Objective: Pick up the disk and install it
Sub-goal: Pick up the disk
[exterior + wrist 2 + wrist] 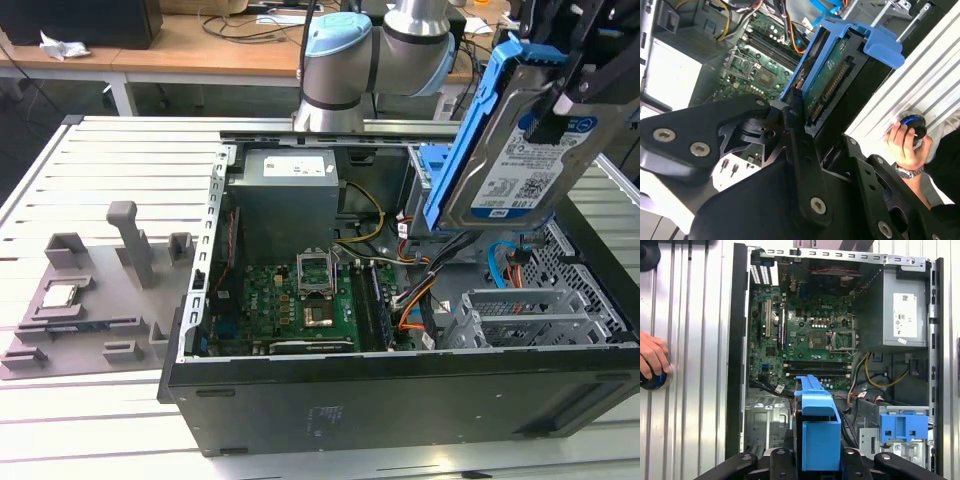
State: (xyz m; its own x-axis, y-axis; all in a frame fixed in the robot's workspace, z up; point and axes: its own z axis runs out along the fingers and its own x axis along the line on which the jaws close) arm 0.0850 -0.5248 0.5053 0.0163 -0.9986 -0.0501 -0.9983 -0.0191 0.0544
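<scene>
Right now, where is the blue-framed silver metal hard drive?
The silver hard drive sits tilted in the gripper above the black computer case, at the exterior view's right.

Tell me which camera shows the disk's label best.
The exterior view: the disk hangs tilted above the open case, label side facing the camera. The second wrist view shows its circuit-board side; the first wrist view shows its blue carrier end-on.

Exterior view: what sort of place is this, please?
Probably a robotics lab or workshop for computer assembly: an open desktop computer case lies on a slatted metal table, the gripper holds the disk above it, and wooden desks stand behind.
</scene>
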